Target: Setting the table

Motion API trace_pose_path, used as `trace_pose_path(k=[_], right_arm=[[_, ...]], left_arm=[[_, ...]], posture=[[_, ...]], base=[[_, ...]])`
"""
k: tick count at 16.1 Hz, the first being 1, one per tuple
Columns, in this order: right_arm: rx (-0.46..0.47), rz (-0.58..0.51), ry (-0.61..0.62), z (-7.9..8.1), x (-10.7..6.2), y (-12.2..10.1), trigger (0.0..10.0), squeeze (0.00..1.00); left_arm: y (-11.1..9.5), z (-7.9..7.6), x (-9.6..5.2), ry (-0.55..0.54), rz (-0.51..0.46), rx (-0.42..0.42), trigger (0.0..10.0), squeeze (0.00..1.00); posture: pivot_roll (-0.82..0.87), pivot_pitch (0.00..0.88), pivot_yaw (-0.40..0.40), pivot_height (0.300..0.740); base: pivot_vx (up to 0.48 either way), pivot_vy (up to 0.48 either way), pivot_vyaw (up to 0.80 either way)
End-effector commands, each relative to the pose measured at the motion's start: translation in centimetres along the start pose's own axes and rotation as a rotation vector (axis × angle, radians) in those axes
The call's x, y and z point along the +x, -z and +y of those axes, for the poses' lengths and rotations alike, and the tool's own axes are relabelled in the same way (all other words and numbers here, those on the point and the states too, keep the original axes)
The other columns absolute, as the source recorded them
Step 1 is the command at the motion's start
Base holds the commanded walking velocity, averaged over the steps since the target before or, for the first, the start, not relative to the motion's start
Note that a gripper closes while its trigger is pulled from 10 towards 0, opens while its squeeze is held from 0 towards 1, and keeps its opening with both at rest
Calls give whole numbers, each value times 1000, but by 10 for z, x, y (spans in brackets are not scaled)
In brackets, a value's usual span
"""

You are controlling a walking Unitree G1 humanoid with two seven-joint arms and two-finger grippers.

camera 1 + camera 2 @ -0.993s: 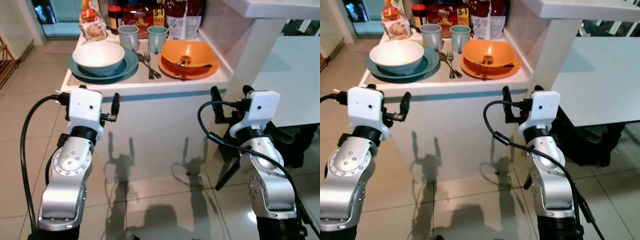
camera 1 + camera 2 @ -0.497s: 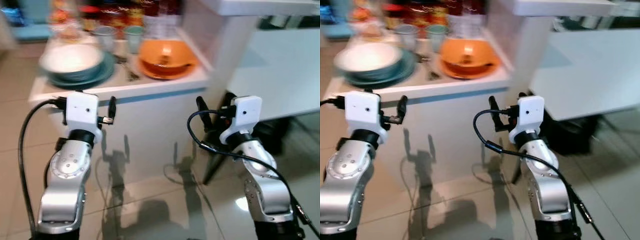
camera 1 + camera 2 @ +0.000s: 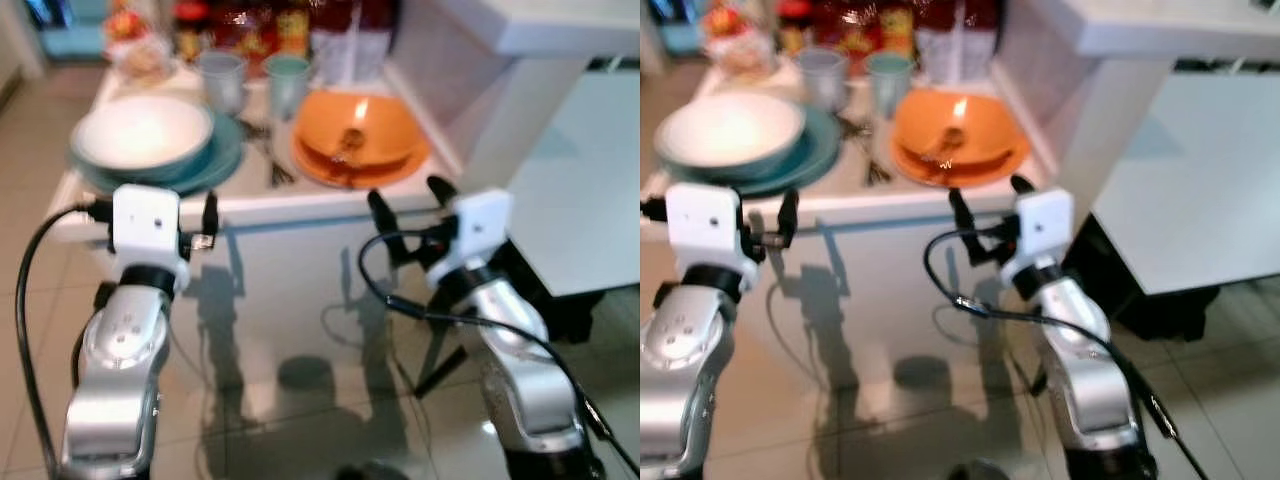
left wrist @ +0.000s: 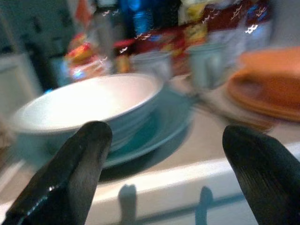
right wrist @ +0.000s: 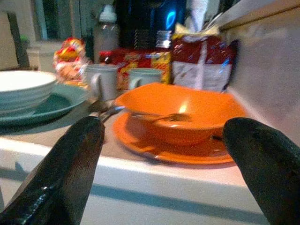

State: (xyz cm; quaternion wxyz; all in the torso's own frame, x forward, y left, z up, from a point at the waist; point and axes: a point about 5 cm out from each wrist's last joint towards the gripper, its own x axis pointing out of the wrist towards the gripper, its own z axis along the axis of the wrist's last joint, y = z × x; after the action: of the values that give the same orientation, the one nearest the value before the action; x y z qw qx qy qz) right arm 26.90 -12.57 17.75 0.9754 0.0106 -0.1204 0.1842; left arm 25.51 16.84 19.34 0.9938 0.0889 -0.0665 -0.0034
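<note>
1. The right gripper (image 3: 985, 205) is held wide open and empty, just short of the counter (image 3: 330, 205) edge. The orange bowl (image 5: 180, 112) sits straight ahead of it, on an orange plate (image 5: 173, 150), between the fingers' line of sight.
2. The left gripper (image 3: 150, 215) is likewise spread wide and empty. The white bowl (image 4: 91, 105) on the teal plate (image 4: 154, 133) lies directly ahead of it, just past the counter edge.
3. Two mugs (image 3: 222, 78), a fork and a spoon are seen beyond and between the two stacks; food packets (image 5: 140, 63) stand behind.
4. Handling, as judged: bowls and plates look like glazed ceramic, so stiff, fairly heavy, slippery and breakable. Rim pinches are preferred; the near rim of each bowl or plate is the reachable hold.
5. A spoon (image 5: 154, 115) rests in the orange bowl and could slide if the bowl is tilted.
6. Orientation: bowls are upright, openings up, round, no long axis. The spoon's and fork's long axes run roughly away from the grippers; exact angle is blurred.
</note>
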Motion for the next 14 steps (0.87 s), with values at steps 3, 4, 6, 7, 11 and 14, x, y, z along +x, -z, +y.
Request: trace_pose_path(k=[3,4,6,7,11,14], right_arm=[[-21,-48,-1,-3,-3,-6,10000,0],[-36,-50,-1,-3,-4,-6,10000,0],[-19,-81,-10,-3,-5,-9,10000,380],[-20,-88,-13,-4,-5,-10,10000,1000],[-196,-6,11,-3,8,0,10000,882],[-230,35,-4,1,19,11,10000,0]], left_arm=[[-12,-10,-10,108,-76,-26,10000,0],[-16,-12,-12,132,-102,-34,10000,0],[-22,-17,-14,197,-134,-30,10000,0],[-23,-19,-15,227,-132,-26,10000,0],[-25,-23,-18,327,-138,4,10000,0],[-22,-23,-25,426,-103,24,10000,0]], posture=[[30,60,-57,740],[29,62,-58,740],[31,62,-61,740],[32,64,-61,740],[39,60,-64,740],[52,53,-67,740]], base=[[0,0,0],[0,0,0],[0,0,0],[0,0,0],[0,0,0],[0,0,0]])
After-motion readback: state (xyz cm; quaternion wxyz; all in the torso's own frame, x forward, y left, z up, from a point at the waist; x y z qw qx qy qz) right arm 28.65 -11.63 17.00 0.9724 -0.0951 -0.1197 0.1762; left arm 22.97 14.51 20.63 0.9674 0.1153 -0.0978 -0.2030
